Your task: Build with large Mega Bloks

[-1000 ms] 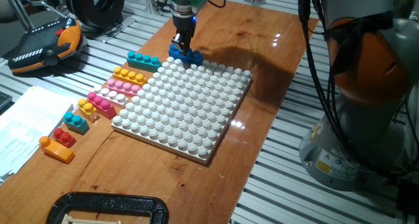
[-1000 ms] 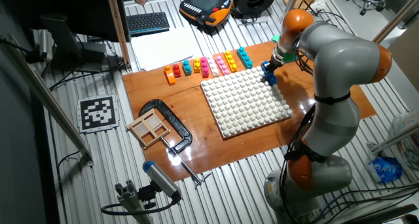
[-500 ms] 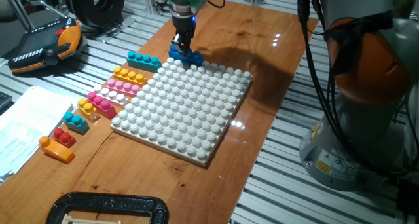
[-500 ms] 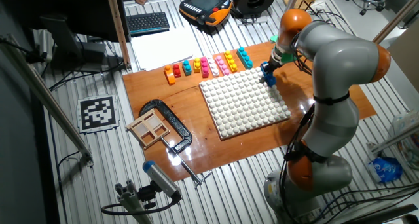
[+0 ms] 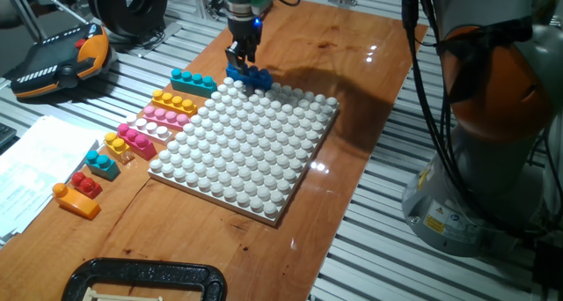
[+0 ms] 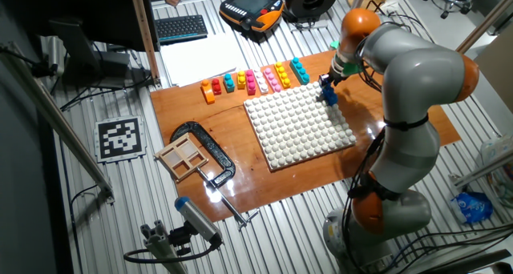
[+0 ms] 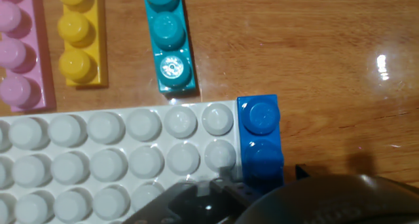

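My gripper (image 5: pixel 242 62) stands at the far corner of the big white studded baseplate (image 5: pixel 246 143), over a blue Mega Blok (image 5: pixel 255 76). In the hand view the blue brick (image 7: pixel 260 129) lies along the plate's right edge (image 7: pixel 105 158), its far end poking a little past the corner. Its near end is hidden between my dark fingers, where the gripper (image 7: pixel 262 185) is opening. The brick sits on the plate's studs. The other fixed view shows the gripper (image 6: pixel 327 86) at the same corner.
Loose bricks lie in a row left of the plate: teal (image 5: pixel 193 81), yellow (image 5: pixel 173 101), pink (image 5: pixel 164 117), then small magenta, teal, red and orange ones (image 5: pixel 77 195). A black clamp (image 5: pixel 141 279) lies at the front. A pendant (image 5: pixel 62 63) and papers (image 5: pixel 35 169) lie at the left.
My gripper has shifted slightly up and left at the plate's far corner. The baseplate has slid a little toward the front left. The blue brick stays at the corner.
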`<state>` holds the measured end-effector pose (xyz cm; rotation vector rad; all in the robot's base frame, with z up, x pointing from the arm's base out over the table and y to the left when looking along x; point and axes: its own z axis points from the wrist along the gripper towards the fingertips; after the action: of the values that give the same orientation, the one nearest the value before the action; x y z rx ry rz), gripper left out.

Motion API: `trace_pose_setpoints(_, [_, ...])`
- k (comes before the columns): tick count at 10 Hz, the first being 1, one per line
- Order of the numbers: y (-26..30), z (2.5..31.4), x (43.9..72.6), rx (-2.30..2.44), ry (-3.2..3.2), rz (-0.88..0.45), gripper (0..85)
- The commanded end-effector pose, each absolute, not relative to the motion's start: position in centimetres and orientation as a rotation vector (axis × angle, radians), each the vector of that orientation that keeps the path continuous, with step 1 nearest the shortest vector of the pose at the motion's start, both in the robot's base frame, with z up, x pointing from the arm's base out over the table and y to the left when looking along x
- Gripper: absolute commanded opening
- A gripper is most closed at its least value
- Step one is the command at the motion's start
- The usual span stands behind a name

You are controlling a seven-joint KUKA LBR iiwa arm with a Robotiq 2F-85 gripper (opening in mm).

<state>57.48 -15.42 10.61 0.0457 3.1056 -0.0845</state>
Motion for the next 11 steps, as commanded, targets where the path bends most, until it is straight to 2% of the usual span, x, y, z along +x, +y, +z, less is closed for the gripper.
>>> trace_pose_setpoints(1, [-15.2,11.1,57.8,0.053,3.112,-0.09,51.0])
trace_pose_setpoints(7, [-15.6,11.9,60.0,0.078,3.122,-0.047,51.0])
trace_pose_setpoints(9, [-15.6,11.9,60.0,0.056,3.127,-0.1,51.0])
trace_pose_setpoints(11, [-15.6,11.9,60.0,0.002,3.145,-0.072,17.0])
